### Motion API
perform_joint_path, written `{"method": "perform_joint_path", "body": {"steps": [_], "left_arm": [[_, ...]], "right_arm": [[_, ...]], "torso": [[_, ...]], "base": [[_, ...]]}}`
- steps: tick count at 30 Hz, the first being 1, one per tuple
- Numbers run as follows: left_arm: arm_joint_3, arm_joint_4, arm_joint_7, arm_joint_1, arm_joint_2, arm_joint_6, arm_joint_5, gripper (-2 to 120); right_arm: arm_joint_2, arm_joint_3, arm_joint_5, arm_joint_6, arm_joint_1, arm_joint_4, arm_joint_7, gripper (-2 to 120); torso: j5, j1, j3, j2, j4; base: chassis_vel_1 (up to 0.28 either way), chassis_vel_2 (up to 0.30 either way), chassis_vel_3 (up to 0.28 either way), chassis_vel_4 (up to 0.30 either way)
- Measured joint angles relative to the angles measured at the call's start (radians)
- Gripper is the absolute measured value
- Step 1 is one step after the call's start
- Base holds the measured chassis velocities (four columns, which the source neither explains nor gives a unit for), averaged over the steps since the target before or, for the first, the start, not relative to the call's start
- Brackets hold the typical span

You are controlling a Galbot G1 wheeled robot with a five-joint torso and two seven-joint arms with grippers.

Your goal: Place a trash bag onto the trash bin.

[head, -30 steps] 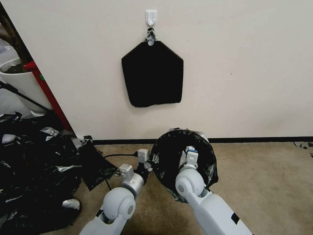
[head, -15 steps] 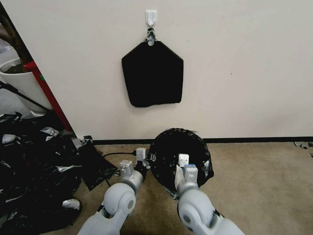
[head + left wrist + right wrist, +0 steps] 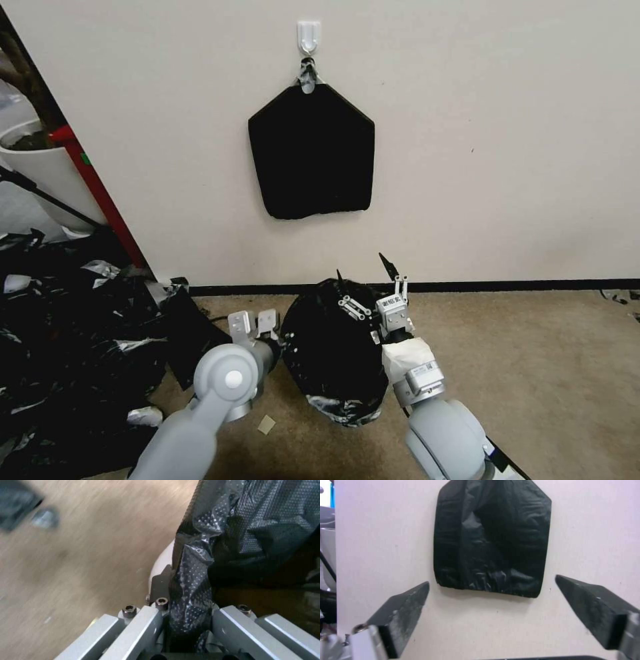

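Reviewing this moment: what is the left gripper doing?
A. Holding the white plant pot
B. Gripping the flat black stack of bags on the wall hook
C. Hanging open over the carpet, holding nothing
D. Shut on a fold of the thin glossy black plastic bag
D. In the left wrist view the left gripper pinches a fold of the thin glossy black trash bag beside the cream-white round bin.
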Motion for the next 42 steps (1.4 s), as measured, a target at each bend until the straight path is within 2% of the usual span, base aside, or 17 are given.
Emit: {"method": "perform_joint_path", "body": {"steps": [4,10,15,17,22,24,25,26,28,29,30,33,34,35,36,38,42], "left_arm": [[-0.012,0.012,-0.039,0.023,0.008,-0.002,-0.031,2],[-0.025,0.018,-0.029,0.029,-0.013,-0.005,0.011,7],[-0.032,-0.008,0.015,0.035,-0.019,-0.018,0.081,29],[-0.035,-0.022,0.026,0.044,-0.016,-0.022,0.102,32],[-0.063,-0.128,0.101,0.122,-0.001,-0.064,0.225,52],[-0.076,-0.18,0.195,0.177,0.008,-0.156,0.369,63],[-0.076,-0.18,0.195,0.177,0.008,-0.156,0.369,63],[-0.082,-0.189,0.231,0.191,0.009,-0.194,0.412,66],[-0.094,-0.2,0.351,0.224,0.006,-0.325,0.529,74],[-0.101,-0.186,0.439,0.234,-0.002,-0.421,0.61,79],[-0.101,-0.186,0.439,0.234,-0.002,-0.421,0.61,79],[-0.155,-0.036,0.696,0.205,-0.06,-0.787,0.908,93],[-0.192,0.012,0.769,0.189,-0.087,-0.883,0.991,97],[-0.223,0.039,0.81,0.18,-0.107,-0.933,1.043,98],[-0.223,0.039,0.81,0.18,-0.107,-0.933,1.043,98],[-0.292,0.077,0.869,0.172,-0.153,-0.987,1.09,99],[-0.345,0.084,0.918,0.179,-0.17,-0.983,1.008,100]], "right_arm": [[0.002,-0.003,0.015,-0.018,0.003,-0.005,0.005,100],[-0.002,-0.006,0.048,-0.039,0.01,-0.011,0.01,100],[-0.003,-0.004,0.079,-0.044,0.013,-0.032,0.028,100],[-0.002,-0.001,0.086,-0.043,0.017,-0.039,0.037,100],[0.013,0.039,0.128,-0.026,0.034,-0.083,0.094,100],[0.037,0.091,0.146,-0.005,0.037,-0.105,0.118,100],[0.037,0.091,0.146,-0.005,0.037,-0.105,0.118,100],[0.045,0.106,0.146,0.002,0.036,-0.109,0.12,100],[0.073,0.152,0.135,0.026,0.028,-0.116,0.119,100],[0.095,0.184,0.117,0.04,0.016,-0.118,0.106,100],[0.095,0.184,0.117,0.04,0.016,-0.118,0.106,100],[0.175,0.296,0.035,0.095,-0.033,-0.113,0.044,100],[0.204,0.332,0.0,0.103,-0.055,-0.104,0.019,100],[0.219,0.355,-0.022,0.106,-0.069,-0.096,0.004,100],[0.219,0.355,-0.022,0.106,-0.069,-0.096,0.004,100],[0.243,0.399,-0.048,0.102,-0.107,-0.074,-0.035,100],[0.249,0.452,-0.009,0.102,-0.137,-0.056,-0.098,100]], "torso": [[-0.0001,0.0,0.0,0.0,0.0001],[-0.0002,0.0,0.0,0.0,0.0],[0.0,0.0,0.0,0.0,-0.0001],[-0.0001,0.0,0.0,0.0,-0.0002],[0.0001,0.0,0.0,0.0,0.0001],[0.0001,0.0,0.0,0.0,0.0],[0.0001,0.0,0.0,0.0,0.0],[0.0001,0.0,0.0,0.0,0.0001],[0.0001,0.0,0.0,0.0,0.0001],[0.0001,0.0,0.0,0.0,0.0003],[0.0001,0.0,0.0,0.0,0.0003],[-0.0002,0.0,0.0,0.0,-0.0003],[-0.0001,0.0,0.0,0.0,-0.0003],[-0.0001,0.0,0.0,0.0,-0.0004],[-0.0001,0.0,0.0,0.0,-0.0004],[-0.0001,0.0,0.0,0.0,-0.0001],[0.0,0.0,0.0,0.0,0.0]], "base": [[0.0,0.0,0.0,0.0],[0.0,0.0,0.0,0.0],[0.0,0.0,0.0,0.0],[0.0,0.0,0.0,0.0],[0.0,0.0,0.0,0.0],[0.0,0.0,0.0,0.0],[0.0,0.0,0.0,0.0],[0.0,0.0,0.0,0.0],[0.0,0.0,0.0,0.0],[0.0,0.0,0.0,0.0],[0.0,0.0,0.0,0.0],[0.0,0.0,0.0,0.0],[0.0,0.0,0.0,0.0],[0.0,0.0,0.0,0.0],[0.0,0.0,0.0,0.0],[0.0,0.0,0.0,0.0],[0.0,0.0,0.0,0.0]]}}
